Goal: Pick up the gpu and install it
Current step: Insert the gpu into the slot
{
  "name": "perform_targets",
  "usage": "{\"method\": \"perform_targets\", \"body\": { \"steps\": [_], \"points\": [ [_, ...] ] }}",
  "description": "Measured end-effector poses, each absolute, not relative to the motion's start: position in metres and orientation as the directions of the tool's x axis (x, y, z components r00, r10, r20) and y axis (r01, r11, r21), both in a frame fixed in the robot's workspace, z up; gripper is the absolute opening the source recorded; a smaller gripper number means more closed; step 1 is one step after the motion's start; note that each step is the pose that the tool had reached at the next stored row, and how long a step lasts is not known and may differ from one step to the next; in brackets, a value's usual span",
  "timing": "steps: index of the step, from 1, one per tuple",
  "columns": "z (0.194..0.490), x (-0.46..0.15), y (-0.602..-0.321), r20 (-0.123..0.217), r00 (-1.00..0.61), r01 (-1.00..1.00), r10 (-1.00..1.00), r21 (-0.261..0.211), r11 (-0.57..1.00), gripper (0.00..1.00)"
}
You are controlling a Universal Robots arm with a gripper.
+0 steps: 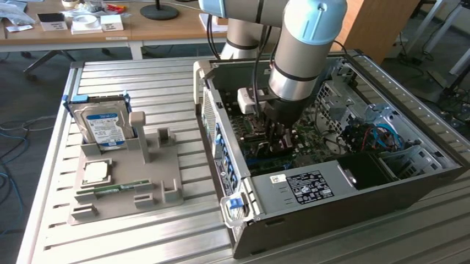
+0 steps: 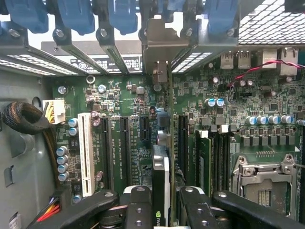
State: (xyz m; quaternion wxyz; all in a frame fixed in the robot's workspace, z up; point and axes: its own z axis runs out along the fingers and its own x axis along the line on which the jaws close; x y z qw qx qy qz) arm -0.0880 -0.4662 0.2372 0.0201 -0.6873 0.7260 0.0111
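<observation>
The claw is down inside the open computer case, clamped on the graphics card, which it holds edge-on just above the motherboard and in line with the long black slots. To seat it well, I'd judge the card must stay upright and square to its slot, with its metal bracket meeting the gap in the case's back wall. Room is tight: slots sit close on either side of the card and the blue clips crowd the bracket. Outside the case, the hard drive stands on the counter, well apart.
</observation>
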Motion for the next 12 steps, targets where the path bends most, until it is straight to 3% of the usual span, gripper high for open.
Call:
{"method": "perform_targets", "body": {
  "steps": [9,11,12],
  "points": [
    [0.2372,-0.0890,-0.4662,-0.044,-0.055,-0.998,-0.998,-0.011,0.055,0.27],
    [0.2368,-0.0896,-0.4662,-0.045,-0.056,-0.998,-0.997,-0.011,0.056,0.28],
    [0.2369,-0.0894,-0.4662,-0.045,-0.055,-0.998,-0.997,-0.011,0.056,0.33]
  ]
}}
